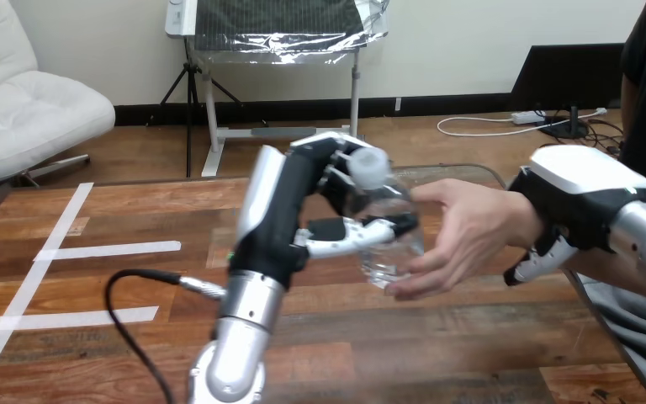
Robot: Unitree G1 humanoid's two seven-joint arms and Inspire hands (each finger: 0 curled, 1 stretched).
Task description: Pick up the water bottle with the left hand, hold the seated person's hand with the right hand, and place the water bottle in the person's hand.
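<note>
- Water bottle (pixel 387 202): clear, white cap (pixel 368 167) tipped toward 11 o'clock. It is held off the table (pixel 92 337), just right of the view's centre.
- Left hand (pixel 290 202): at 9 o'clock of the bottle, fingers and thumb curled round the bottle's body in a firm grasp.
- Person's hand (pixel 471 227): at 3 o'clock of the bottle, open, palm off the bottle's side and fingers round its lower body (both this hand and the left hand are on the bottle).
- Right hand (pixel 585 189): at 3 o'clock of the person's hand, closed over the person's wrist (pixel 517 210), shell on top and fingers (pixel 538 261) curling beneath.
- White tape strips (pixel 109 249): flat on the table at 9 o'clock, well apart from the hands.
</note>
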